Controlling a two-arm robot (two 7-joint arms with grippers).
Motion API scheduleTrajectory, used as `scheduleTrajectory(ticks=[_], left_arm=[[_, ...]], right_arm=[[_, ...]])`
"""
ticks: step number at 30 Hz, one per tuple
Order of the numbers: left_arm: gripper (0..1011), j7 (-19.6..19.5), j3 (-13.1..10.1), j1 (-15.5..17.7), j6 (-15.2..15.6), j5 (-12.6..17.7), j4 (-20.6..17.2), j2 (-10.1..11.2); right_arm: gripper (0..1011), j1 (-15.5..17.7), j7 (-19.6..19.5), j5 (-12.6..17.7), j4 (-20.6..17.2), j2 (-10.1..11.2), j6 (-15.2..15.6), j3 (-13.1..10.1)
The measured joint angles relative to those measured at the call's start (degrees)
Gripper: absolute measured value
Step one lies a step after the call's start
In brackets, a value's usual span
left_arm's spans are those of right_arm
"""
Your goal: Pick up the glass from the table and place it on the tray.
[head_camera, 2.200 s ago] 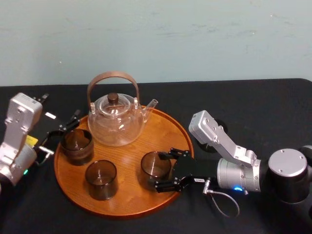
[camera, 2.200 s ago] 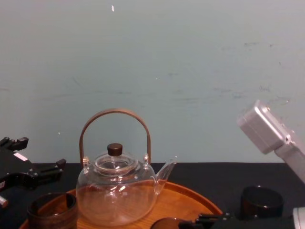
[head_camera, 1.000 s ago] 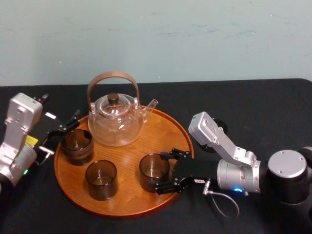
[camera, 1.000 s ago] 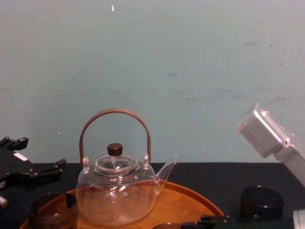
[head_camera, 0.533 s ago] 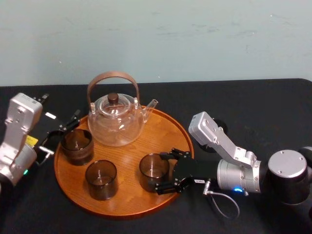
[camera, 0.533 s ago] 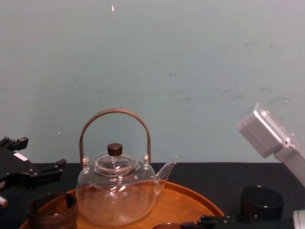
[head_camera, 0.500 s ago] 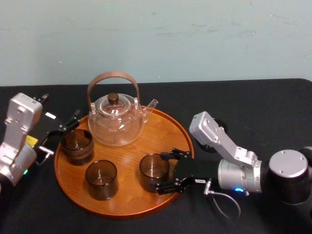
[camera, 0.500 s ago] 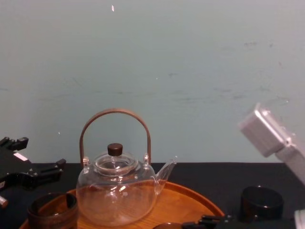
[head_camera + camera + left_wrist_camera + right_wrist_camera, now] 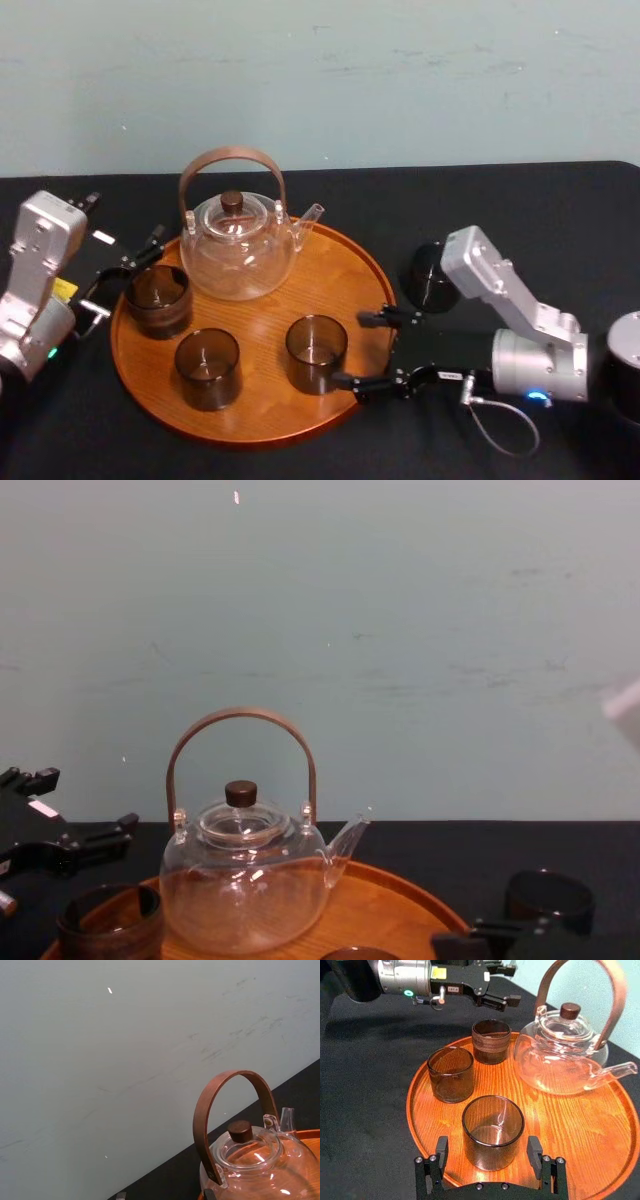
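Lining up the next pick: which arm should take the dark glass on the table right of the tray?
Right. The right gripper is open at the tray's right edge, close to that dark glass. The left gripper sits across the tray, at its left rim.

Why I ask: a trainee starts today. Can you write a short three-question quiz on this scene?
1. True or false: the right pincer is shut.
2. How many glasses stand on the tray with the teapot? A) two B) three C) four
3. Fill in: the left pincer sits at the tray's ___ edge.

Key: 1 false, its fingers are spread wide; 2 B; 3 left.
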State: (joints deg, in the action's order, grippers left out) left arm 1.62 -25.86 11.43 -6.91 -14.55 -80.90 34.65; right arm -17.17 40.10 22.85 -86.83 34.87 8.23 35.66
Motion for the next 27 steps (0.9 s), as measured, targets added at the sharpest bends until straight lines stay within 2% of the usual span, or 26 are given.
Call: scheduleTrajectory(ticks=[3,9,14,20,21,27], left_arm=[[1001,0.0,0.0,0.0,0.0,0.0,0.0,0.0],[1001,0.0,0.0,0.0,0.0,0.0,0.0,0.0],[1001,0.0,0.0,0.0,0.0,0.0,0.0,0.0],[1001,0.0,0.0,0.0,0.0,0.0,0.0,0.0],[1001,0.0,0.0,0.0,0.0,0.0,0.0,0.0],[1001,0.0,0.0,0.0,0.0,0.0,0.0,0.0]], right_arm=[[1002,0.9,-0.1,0.8,-1.0,1.1,-0.3,-0.7],[1002,3.9,-1.8,3.5,-3.9,4.2,-1.6,-4.1],[1002,6.1,-3.8,5.0,-5.2,5.8,-2.1,-6.7],[1002,8.8,-6.9,6.6,-6.5,6.9,-2.4,-10.2],[1002,8.8,-6.9,6.6,-6.5,6.9,-2.4,-10.2],[1002,11.2,-9.5,7.9,-7.8,7.4,-3.3,-14.1]])
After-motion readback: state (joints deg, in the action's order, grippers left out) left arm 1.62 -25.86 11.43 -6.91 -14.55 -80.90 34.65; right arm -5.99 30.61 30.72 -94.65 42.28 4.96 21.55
